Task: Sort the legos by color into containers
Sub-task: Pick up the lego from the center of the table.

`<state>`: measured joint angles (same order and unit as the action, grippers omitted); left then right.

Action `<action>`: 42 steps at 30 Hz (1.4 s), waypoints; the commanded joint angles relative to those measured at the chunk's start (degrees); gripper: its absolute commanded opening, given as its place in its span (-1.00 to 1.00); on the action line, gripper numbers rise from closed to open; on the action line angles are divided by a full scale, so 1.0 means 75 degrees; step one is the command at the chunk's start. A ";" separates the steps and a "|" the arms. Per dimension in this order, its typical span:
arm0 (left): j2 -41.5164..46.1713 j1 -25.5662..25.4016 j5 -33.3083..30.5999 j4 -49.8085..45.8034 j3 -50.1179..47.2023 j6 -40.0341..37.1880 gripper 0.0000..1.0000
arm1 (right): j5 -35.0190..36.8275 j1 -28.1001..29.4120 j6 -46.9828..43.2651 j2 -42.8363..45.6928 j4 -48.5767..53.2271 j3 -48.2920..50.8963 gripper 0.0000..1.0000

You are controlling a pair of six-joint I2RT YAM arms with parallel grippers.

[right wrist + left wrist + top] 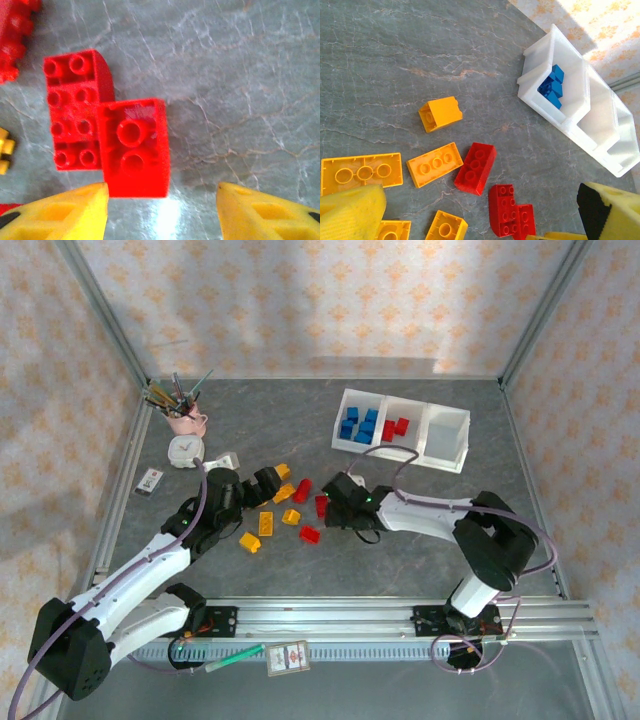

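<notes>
**Inspector:** Where are the legos?

**Operator:** I note a small red two-stud brick [134, 147] just ahead of the right gripper [161, 212]. It sits off the gripper's centre line, close to the tip of one finger [70, 212]. It touches a longer red eight-stud brick [75, 110] on the side away from the gap. Both lie on the grey table [240, 75]. The jaws stand apart with nothing between them.

**Inspector:** And the left arm?

**Operator:** The left gripper [480, 227] has its jaws wide and grips nothing. Ahead of its fingers I see a red six-stud brick [476, 167] flat on the table. An orange three-stud brick [435, 164] lies just beside it, and an orange sloped brick [440, 114] lies further out.

**Inspector:** And the containers?

**Operator:** The white three-compartment tray [446, 436] sits well beyond both sets of jaws, nearer the right pair. Blue bricks [358, 426] fill one end compartment and red bricks [395, 427] lie in the middle one. A pink cup of pens [185, 420] stands far beyond the left jaws.
</notes>
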<state>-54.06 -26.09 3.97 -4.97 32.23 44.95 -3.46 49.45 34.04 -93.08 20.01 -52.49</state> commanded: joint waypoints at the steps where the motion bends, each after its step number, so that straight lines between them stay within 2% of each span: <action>1: 0.0013 0.0062 -0.0048 -0.0079 0.0087 0.0027 0.98 | -0.0051 -0.0008 -0.0272 0.0256 0.0163 0.0146 0.14; 13: 0.0004 0.0058 -0.0051 -0.0109 0.0097 -0.0017 0.98 | 0.0003 -0.0008 -0.0656 -0.0681 -0.0025 -0.0610 0.19; 19: 0.0025 0.0062 -0.0072 -0.0099 0.0086 -0.0028 0.98 | 0.0376 -0.0031 -0.0679 -0.1001 0.0051 -0.0885 0.18; 33: -0.0033 0.0071 -0.0084 -0.0053 0.0108 -0.0043 0.99 | 0.0425 -0.0312 -0.0643 -0.1282 -0.0096 -0.1054 0.42; 36: -0.0045 0.0068 -0.0072 -0.0052 0.0103 -0.0040 0.99 | 0.0441 -0.0348 -0.0706 -0.1347 -0.0055 -0.1067 0.41; 42: -0.0022 0.0068 -0.0095 -0.0087 0.0109 -0.0052 0.98 | 0.0606 -0.0420 -0.0777 -0.1301 0.0073 -0.0970 0.23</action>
<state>-54.48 -26.09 3.99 -4.97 32.23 44.95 -1.56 47.00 28.75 -101.91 19.70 -59.27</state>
